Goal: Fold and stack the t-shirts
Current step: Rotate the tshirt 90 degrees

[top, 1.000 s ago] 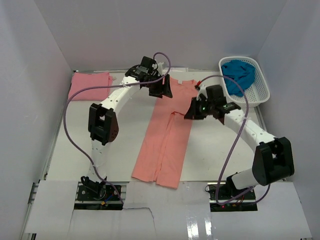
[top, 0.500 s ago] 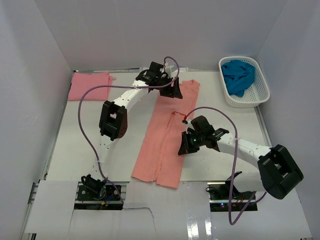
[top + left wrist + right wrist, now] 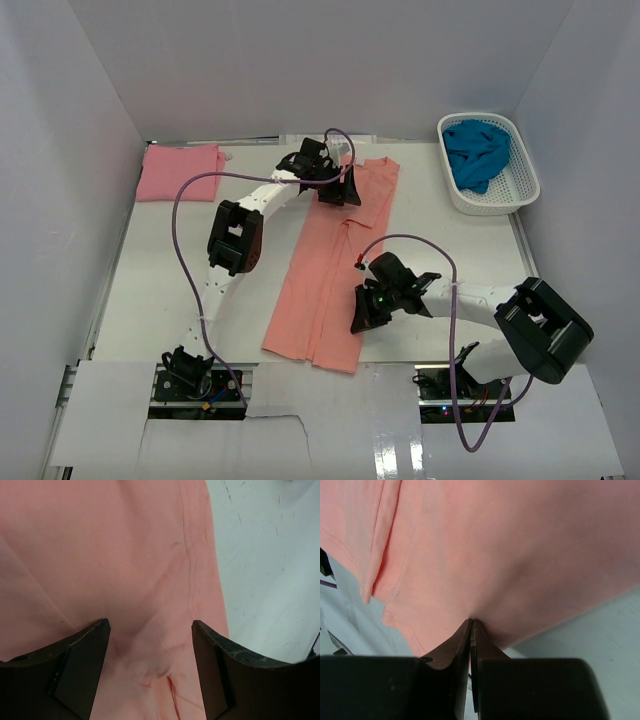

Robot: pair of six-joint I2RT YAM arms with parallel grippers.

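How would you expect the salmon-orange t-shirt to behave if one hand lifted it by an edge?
Probably floppy: the salmon-orange t-shirt lies flat in soft folds and puckers at the right hand, so it should drape and unfold. Likely light too: it looks thin.

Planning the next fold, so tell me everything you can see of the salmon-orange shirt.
The salmon-orange shirt is soft cloth with a stitched seam, folded lengthwise into a long strip, flat on the table, slanting from far centre to the near edge. The left gripper is open over its far end; the right gripper, fingers shut, meets its right edge.
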